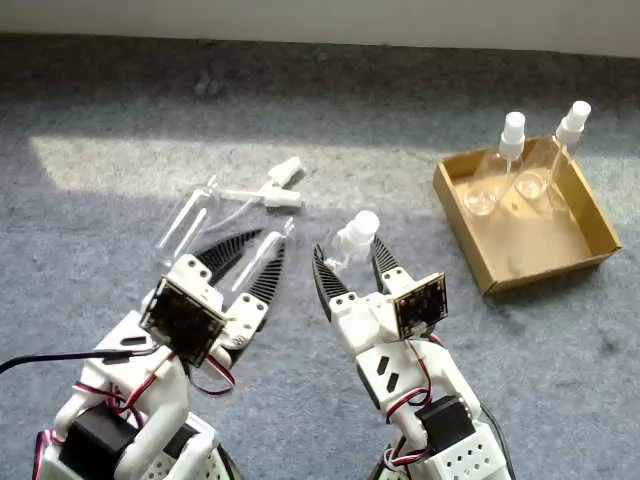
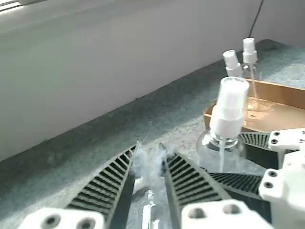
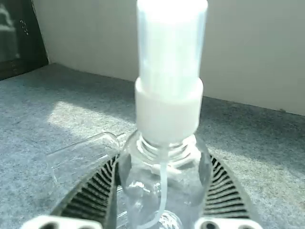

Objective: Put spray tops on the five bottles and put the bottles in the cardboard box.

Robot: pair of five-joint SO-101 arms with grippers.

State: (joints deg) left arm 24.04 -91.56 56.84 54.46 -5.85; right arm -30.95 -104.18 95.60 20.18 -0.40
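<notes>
Five clear, rounded plastic bottles are out. Two bottles (image 1: pixel 497 175) with white pump heads stand in the shallow cardboard box (image 1: pixel 550 268). The right claw (image 1: pixel 348 247) is clamped on a capped bottle (image 1: pixel 358 232) between the box and the left claw (image 2: pixel 148 152). The left claw's ribbed black fingers (image 2: pixel 109 183) are nearly shut beside a topless bottle (image 1: pixel 262 255). A bare bottle (image 1: pixel 187 220) lies on the grey, fuzzy desk (image 1: pixel 100 130) near two loose spray tops (image 1: pixel 283 198) with thin tubes.
</notes>
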